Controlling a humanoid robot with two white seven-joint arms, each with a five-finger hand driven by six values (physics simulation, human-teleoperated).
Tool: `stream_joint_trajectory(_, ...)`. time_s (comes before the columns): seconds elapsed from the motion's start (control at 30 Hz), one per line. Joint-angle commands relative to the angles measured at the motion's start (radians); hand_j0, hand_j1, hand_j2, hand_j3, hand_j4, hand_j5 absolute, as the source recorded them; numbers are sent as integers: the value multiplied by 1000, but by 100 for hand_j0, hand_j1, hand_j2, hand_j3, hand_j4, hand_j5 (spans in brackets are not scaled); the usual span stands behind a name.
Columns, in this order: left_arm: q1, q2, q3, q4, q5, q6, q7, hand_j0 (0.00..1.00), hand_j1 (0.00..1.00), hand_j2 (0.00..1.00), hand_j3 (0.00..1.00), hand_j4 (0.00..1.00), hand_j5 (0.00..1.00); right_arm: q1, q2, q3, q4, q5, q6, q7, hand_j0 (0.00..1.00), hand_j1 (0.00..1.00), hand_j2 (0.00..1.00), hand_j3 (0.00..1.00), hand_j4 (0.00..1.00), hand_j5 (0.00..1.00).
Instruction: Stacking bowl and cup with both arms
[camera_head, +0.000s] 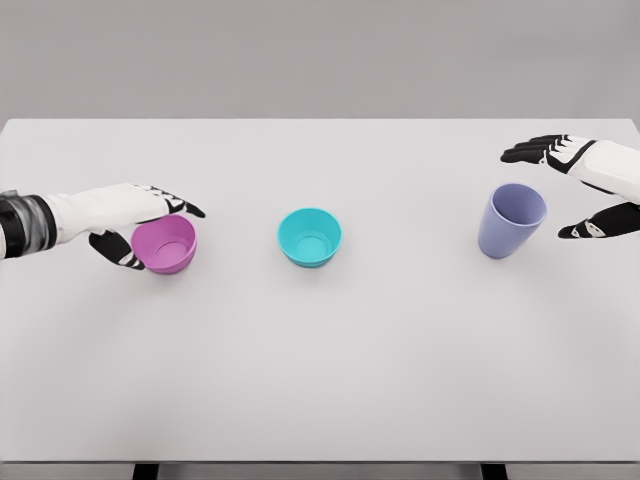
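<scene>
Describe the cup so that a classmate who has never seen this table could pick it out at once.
Start at the white table and go to its right side, where the right hand is spread open. The cup stands just beside that hand. It alone is lavender-blue and tall; the teal bowl and pink bowl are low and rounded.
</scene>
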Motion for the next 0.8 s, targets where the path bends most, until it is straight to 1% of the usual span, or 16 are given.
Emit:
stream_joint_trajectory(0.0, 0, 1, 0, 0, 0, -14, 0, 92, 92, 92, 92, 92, 92, 0, -2, 0, 0, -7, 3, -1, 100, 100, 100, 100, 100, 100)
stream_joint_trajectory(0.07, -2, 1, 2, 0, 1, 6, 0, 92, 92, 92, 92, 92, 92, 2, -4, 0, 0, -7, 3, -1, 100, 100, 100, 100, 100, 100)
stream_joint_trajectory(0.1, -2, 0, 2, 0, 0, 43, 0, 91, 91, 91, 91, 91, 91, 2, -4, 0, 0, -7, 3, -1, 100, 100, 100, 100, 100, 100)
stream_joint_trajectory(0.17, 0, -5, 2, -6, 1, 164, 0, 91, 91, 91, 91, 91, 91, 2, -4, -1, 1, -7, 3, -1, 100, 100, 100, 100, 100, 100)
stream_joint_trajectory(0.2, 0, -5, 2, -11, 1, 190, 0, 91, 91, 91, 91, 91, 91, 2, -4, -1, 4, -7, 3, -1, 100, 100, 100, 100, 100, 100)
stream_joint_trajectory(0.3, 3, -5, 0, -14, 1, 200, 0, 89, 89, 89, 89, 89, 89, 2, -2, -1, 0, -7, 3, -1, 100, 100, 100, 100, 100, 100)
stream_joint_trajectory(0.4, 8, -14, -4, -15, 0, 249, 0, 90, 90, 90, 90, 90, 90, 2, -2, 0, 0, -7, 3, -1, 100, 100, 100, 100, 100, 100)
stream_joint_trajectory(0.53, 8, -19, -15, -22, -2, 252, 0, 91, 91, 91, 91, 91, 91, 8, -1, 0, -4, -7, 3, -1, 100, 100, 100, 100, 100, 100)
stream_joint_trajectory(0.63, 8, -19, -16, -23, -2, 249, 0, 94, 94, 94, 94, 94, 94, 8, -2, 0, -4, -7, 3, -1, 100, 100, 100, 100, 100, 100)
stream_joint_trajectory(0.7, 8, -19, -21, -25, -2, 242, 0, 100, 100, 100, 100, 100, 100, 8, -2, 0, -5, -7, 3, -1, 100, 100, 100, 100, 100, 100)
stream_joint_trajectory(0.77, 8, -20, -21, -23, -2, 236, 0, 100, 100, 100, 100, 100, 100, 8, -2, 0, -4, -7, 3, -1, 100, 100, 100, 100, 100, 100)
